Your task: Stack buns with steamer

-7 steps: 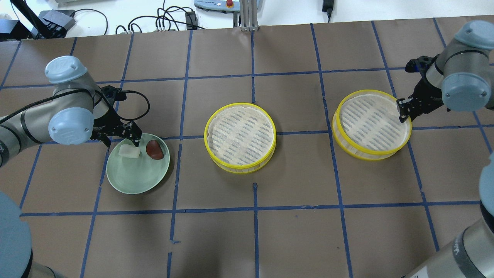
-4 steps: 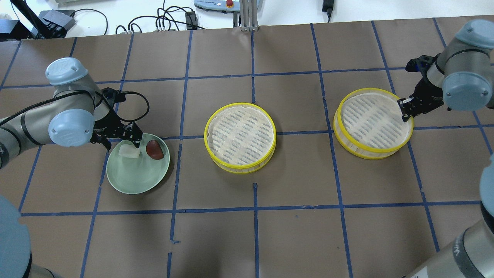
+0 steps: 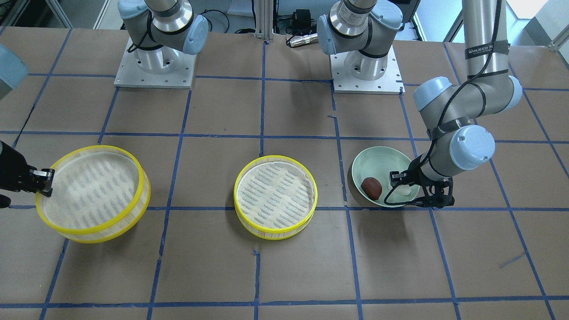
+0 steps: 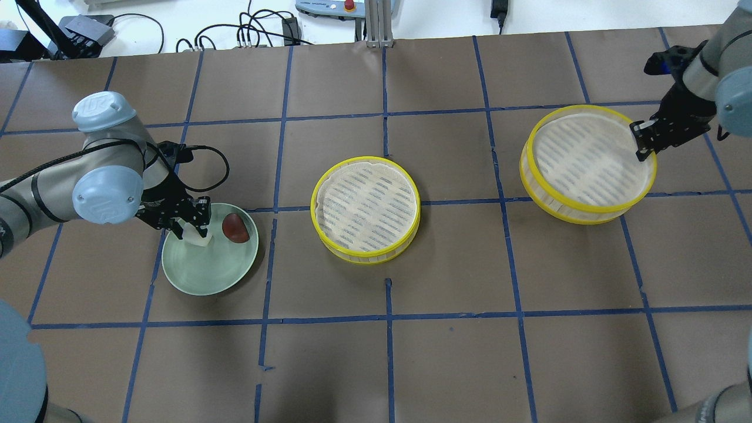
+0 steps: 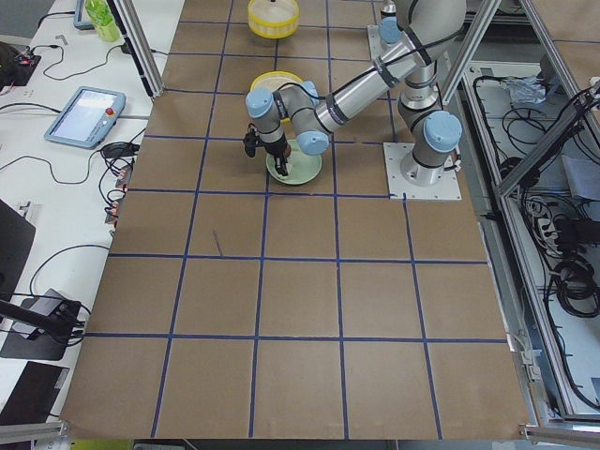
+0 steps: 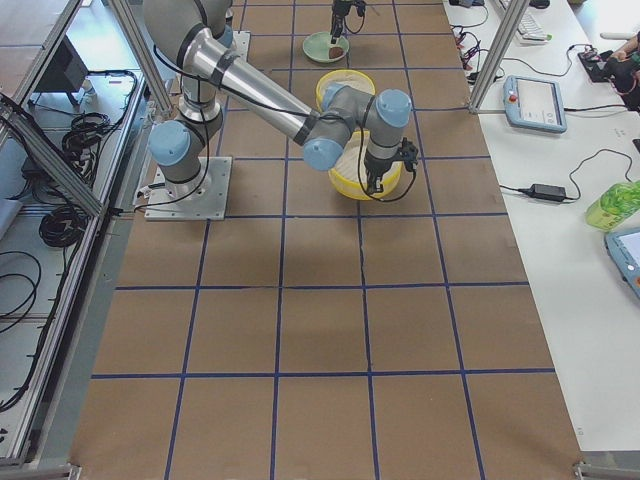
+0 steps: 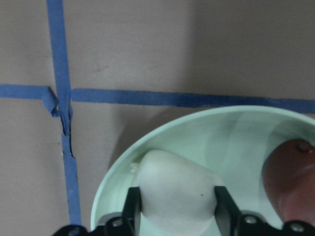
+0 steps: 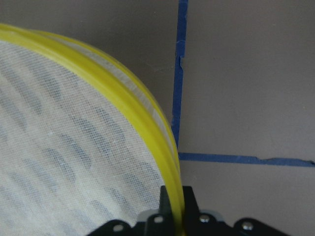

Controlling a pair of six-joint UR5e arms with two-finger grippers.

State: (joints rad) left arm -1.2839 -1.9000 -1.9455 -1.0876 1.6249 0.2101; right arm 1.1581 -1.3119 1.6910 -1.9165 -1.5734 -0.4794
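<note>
The white bun (image 4: 198, 236) and the reddish-brown bun (image 4: 235, 228) lie in the pale green plate (image 4: 205, 276). My left gripper (image 4: 189, 225) is closing on the white bun; the left wrist view shows a finger (image 7: 132, 202) on each side of the bun (image 7: 174, 194). My right gripper (image 4: 641, 143) is shut on the rim of the right yellow steamer (image 4: 587, 161) and holds it tilted, off the table. The rim (image 8: 147, 123) sits between its fingers. The middle steamer (image 4: 367, 208) rests on the table, with nothing in it.
Cables and a control box (image 4: 329, 7) lie beyond the table's far edge. The two arm bases (image 3: 155, 62) stand on the robot's side of the table. Blue tape lines grid the brown tabletop.
My left gripper has begun to close on the white bun. My right gripper has raised the right steamer.
</note>
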